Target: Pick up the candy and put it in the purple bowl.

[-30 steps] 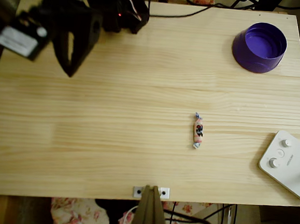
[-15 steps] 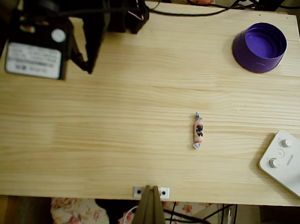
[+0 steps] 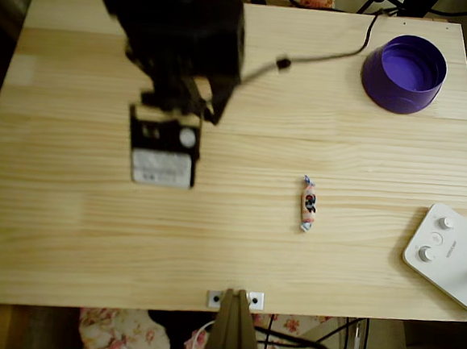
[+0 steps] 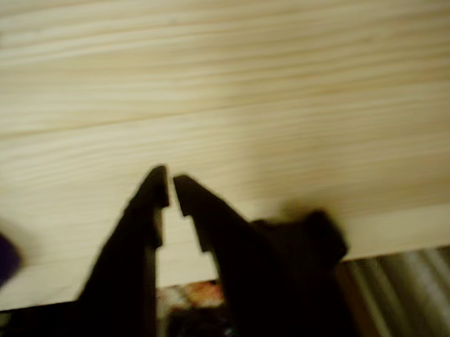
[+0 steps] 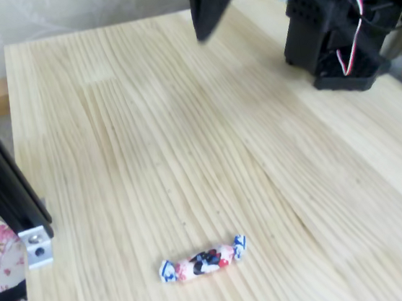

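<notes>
Candy (image 3: 307,204) lies on your worktop (image 3: 235,255) in the overhead view, right of centre and toward the near edge, its length running near to far. Your purple bowl (image 3: 404,73) sits upright in the far right corner, well apart from the candy. A white device with round knobs (image 3: 449,256) rests at the near right edge. Your arm (image 3: 179,49) hangs over the far left part of the worktop, well apart from both.

In the wrist view your hand (image 4: 169,187) is nearly clenched, its dark tips just beside each other with only a sliver between them and nothing held, above bare wood. A blurred purple shape shows at the left edge.

In the fixed view the candy (image 5: 203,261) lies near the front edge, twisted ends pointing left and right, with the arm's dark base (image 5: 340,29) at the far right.
</notes>
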Motion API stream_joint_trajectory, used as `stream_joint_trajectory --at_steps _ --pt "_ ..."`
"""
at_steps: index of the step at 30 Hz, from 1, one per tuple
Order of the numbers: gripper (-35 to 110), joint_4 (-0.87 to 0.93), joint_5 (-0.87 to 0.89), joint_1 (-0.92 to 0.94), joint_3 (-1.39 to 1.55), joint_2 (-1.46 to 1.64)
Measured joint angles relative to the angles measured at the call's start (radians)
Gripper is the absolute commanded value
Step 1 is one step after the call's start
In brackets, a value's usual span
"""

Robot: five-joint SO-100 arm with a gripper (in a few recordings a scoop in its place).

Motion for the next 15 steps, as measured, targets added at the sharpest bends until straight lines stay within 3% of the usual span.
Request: stream_joint_trajectory --at_steps 7,15 --pt "-1 -0.109 0.196 -0.078 -0.009 -0.135" --pt "2 -0.176 0.215 -0.181 -0.057 -0.249"
